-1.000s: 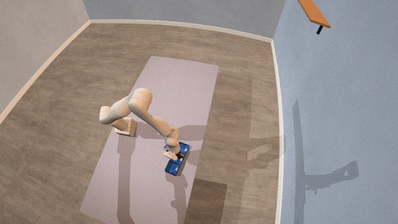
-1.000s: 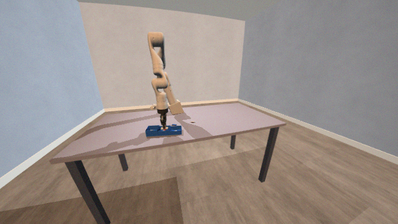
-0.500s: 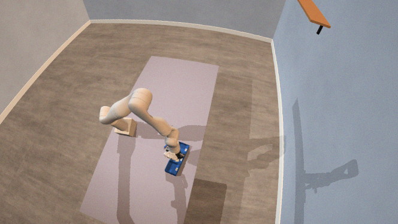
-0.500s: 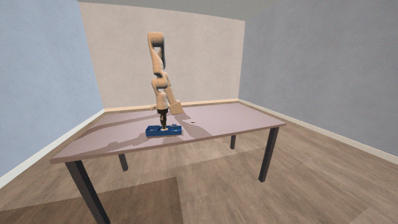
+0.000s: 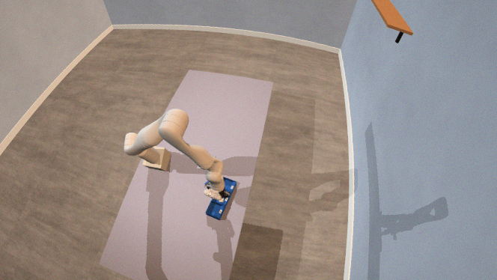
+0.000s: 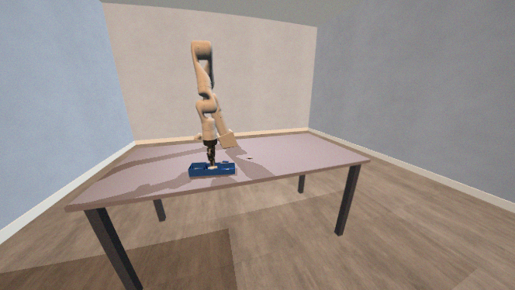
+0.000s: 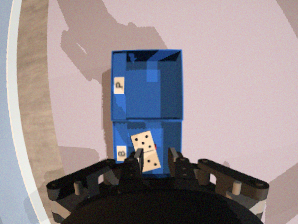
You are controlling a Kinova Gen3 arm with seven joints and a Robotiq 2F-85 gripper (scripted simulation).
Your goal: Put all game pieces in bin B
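Observation:
A blue bin [image 7: 147,106] with three compartments stands on the table; it also shows in the top view [image 5: 221,198] and the exterior view [image 6: 212,169]. Each compartment has a small white label on its left wall; two of the labels read P and B. A cream domino with black dots [image 7: 147,151] lies tilted in the middle compartment. My gripper [image 7: 155,155] hangs straight over that compartment, with its fingers partly open on either side of the domino and apart from it. The gripper also shows in the exterior view [image 6: 211,163], low over the bin.
A small pale thing [image 6: 250,157] lies on the table to the right of the bin. The arm's base block [image 5: 157,157] stands behind the bin. The bin sits near the table's long edge.

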